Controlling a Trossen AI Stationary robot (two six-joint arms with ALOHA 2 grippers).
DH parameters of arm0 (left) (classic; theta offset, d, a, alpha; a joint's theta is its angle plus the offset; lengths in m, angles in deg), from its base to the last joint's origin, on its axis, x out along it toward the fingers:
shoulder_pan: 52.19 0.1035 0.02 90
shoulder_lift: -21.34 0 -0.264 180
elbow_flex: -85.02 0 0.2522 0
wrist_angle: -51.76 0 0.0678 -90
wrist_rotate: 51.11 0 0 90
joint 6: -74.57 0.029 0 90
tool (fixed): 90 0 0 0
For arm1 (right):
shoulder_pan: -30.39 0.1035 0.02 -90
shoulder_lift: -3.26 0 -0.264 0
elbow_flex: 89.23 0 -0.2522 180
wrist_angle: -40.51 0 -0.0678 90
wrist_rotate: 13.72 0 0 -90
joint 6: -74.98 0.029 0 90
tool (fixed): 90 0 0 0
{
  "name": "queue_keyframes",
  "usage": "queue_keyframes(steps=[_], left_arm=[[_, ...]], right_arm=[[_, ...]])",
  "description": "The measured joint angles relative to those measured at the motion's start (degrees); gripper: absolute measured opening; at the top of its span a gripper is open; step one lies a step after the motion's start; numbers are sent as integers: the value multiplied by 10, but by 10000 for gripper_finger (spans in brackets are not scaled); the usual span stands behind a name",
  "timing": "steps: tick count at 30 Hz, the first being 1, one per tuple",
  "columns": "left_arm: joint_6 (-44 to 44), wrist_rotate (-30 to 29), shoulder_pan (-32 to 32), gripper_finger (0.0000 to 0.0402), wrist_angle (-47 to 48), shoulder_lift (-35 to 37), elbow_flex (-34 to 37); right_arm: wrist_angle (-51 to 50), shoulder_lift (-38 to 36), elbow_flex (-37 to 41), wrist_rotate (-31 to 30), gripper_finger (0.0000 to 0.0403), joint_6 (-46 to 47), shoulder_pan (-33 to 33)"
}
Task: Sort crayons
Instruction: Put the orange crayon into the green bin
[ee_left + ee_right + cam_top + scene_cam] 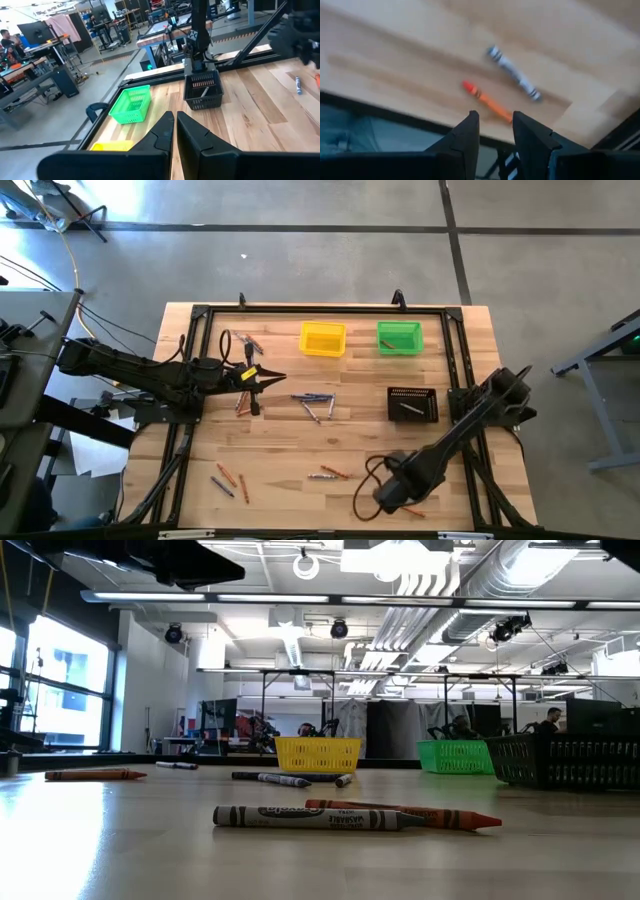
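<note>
Crayons lie flat in loose groups on the wooden table: at the far left (247, 340), in the middle (313, 400), at the near left (230, 480) and near the middle (328, 474). My left gripper (272, 377) hangs shut and empty above the table left of the middle group; the left wrist view shows its fingers together (175, 131). My right gripper (388, 498) is low at the near edge, open. In the right wrist view its fingertips (495, 125) stand at one end of an orange crayon (487, 102), with a grey crayon (514, 74) beyond. My right gripper comes slanting down at the orange crayon's near end (506, 116), which reaches the gap between the fingertips. The crayon lies flat on the table. I cannot tell whether the fingers touch it.
A yellow bin (322, 338) and a green bin (399, 337) stand at the far side. A black ribbed tray (412, 404) holding a pale crayon stands right of the middle. A black frame (200, 315) runs round the table. The table's near edge is close to my right gripper.
</note>
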Motion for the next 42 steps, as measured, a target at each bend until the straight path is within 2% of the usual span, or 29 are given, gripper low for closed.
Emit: queue_keyframes(steps=[8,36,42], left_arm=[[-14,0,0,10,0,0,0],[-15,0,0,10,1,0,0],[-15,0,0,10,1,0,0]], right_arm=[[72,30,0,21,114,-5,14],[70,97,1,50,114,-35,22],[117,96,42,46,114,-22,22]])
